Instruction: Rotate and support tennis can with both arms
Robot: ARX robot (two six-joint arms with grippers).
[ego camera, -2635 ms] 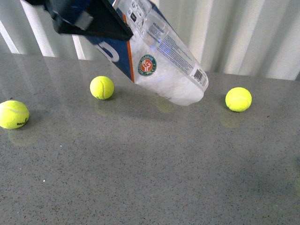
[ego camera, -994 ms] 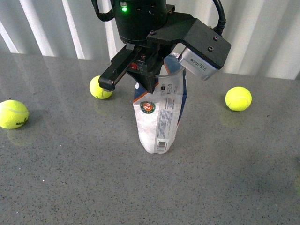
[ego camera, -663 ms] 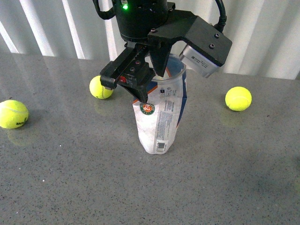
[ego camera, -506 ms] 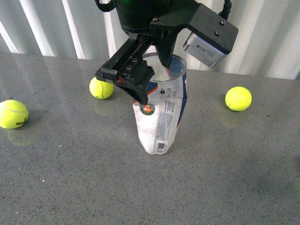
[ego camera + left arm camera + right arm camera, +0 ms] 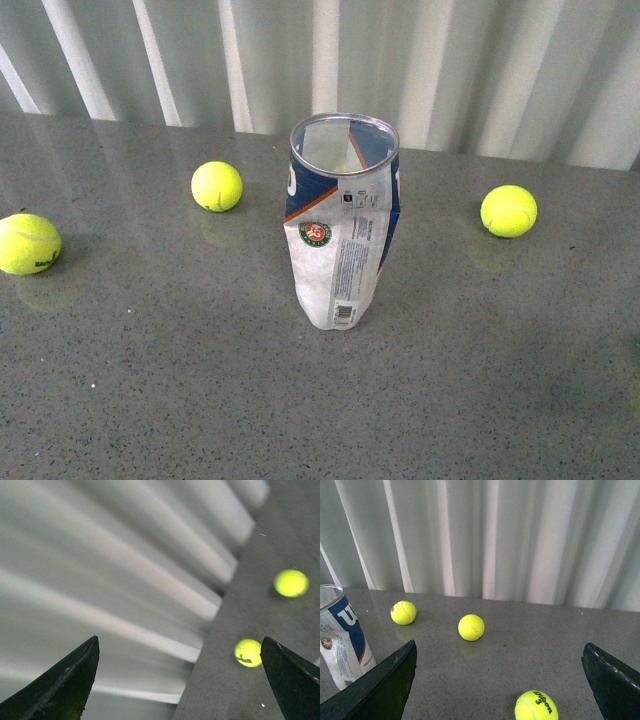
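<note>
Both claws, left (image 5: pixel 177 680) and right (image 5: pixel 500 680), gape wide and empty; the tennis can (image 5: pixel 341 225) stands upright, unheld.

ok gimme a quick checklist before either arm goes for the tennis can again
1. Tennis can upright on the table: ok, it stands with the open silver rim up.
2. Nothing holds the can: ok, no arm shows in the front view.
3. Left gripper open: ok, fingers wide apart, nothing between them.
4. Right gripper open: ok, fingers apart, can at the view's edge.
5. Room around the can: ok, the nearest balls lie apart from it.
6. Can empty: cannot tell, the label hides most of the inside.
</note>
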